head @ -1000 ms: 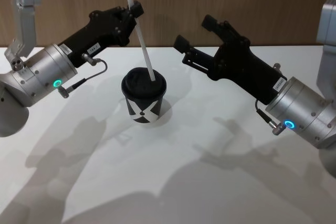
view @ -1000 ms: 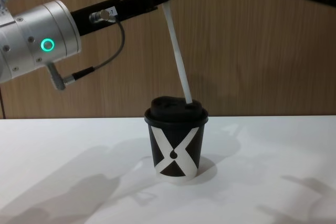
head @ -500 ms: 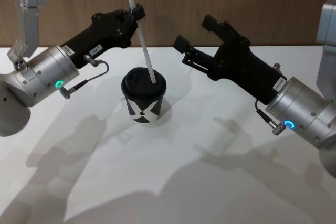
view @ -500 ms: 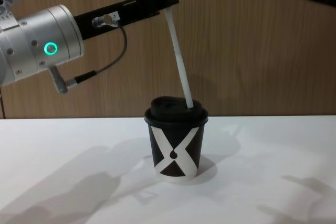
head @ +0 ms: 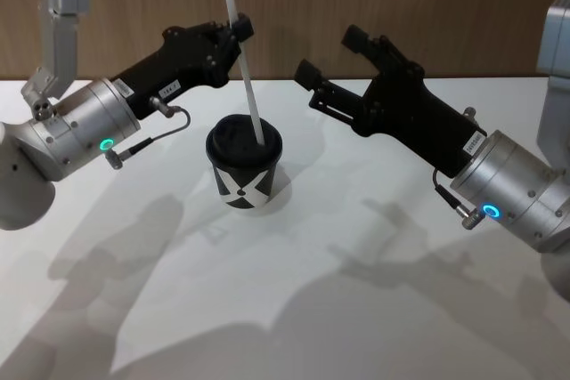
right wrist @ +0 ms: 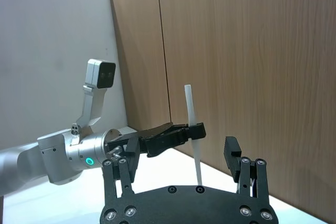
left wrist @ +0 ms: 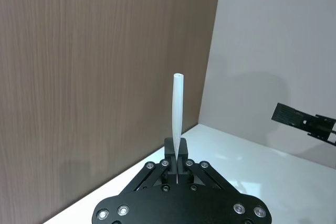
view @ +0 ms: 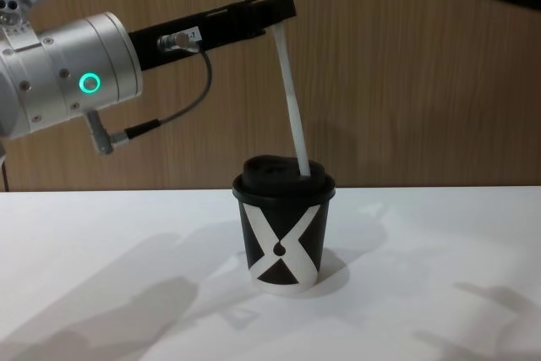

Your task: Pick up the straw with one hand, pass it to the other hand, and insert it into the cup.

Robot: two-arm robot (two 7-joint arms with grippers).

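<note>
Head view, from the left: the left gripper (head: 233, 31), on a silver wrist with a green ring light, reaches in above the tabletop (head: 356, 255) with its fingers clamped on the upper part of the straw (head: 242, 68). The straw leans slightly, its lower end in the black lid of the cup (head: 244, 166), apparently through the lid's opening, though the hole itself is hard to make out. The cup stands upright near the middle of the tabletop, toward its far edge. Further right, the right gripper (head: 328, 67) hangs well apart from the cup, fingers spread and holding nothing.
</note>
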